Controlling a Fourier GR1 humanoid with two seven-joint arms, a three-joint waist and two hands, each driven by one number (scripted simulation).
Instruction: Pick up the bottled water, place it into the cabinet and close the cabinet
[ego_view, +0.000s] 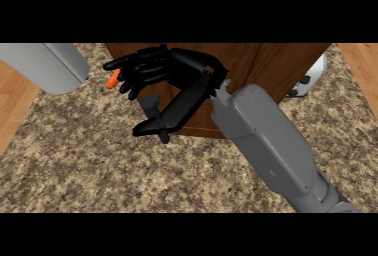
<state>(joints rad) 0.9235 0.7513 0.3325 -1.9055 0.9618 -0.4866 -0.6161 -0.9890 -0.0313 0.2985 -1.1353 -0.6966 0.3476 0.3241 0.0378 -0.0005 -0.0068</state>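
Note:
My right hand (181, 95) is raised in front of the brown wooden cabinet (266, 62) at the top centre, on a grey forearm (269, 145) that comes in from the lower right. Its fingers (144, 67) are curled, and a small orange piece (113, 79), seemingly the cap of the bottled water, shows among them at the left. The bottle's body is hidden by the hand. The thumb (151, 125) points down over the counter. I cannot tell whether the cabinet's door is open or shut. My left hand does not show.
A grey rounded forearm (44, 65) fills the upper left corner. The speckled stone counter (111, 170) spreads below the cabinet. A silver fitting (311, 80) shows at the cabinet's right side. Light wood borders the far left (11, 110) and upper right.

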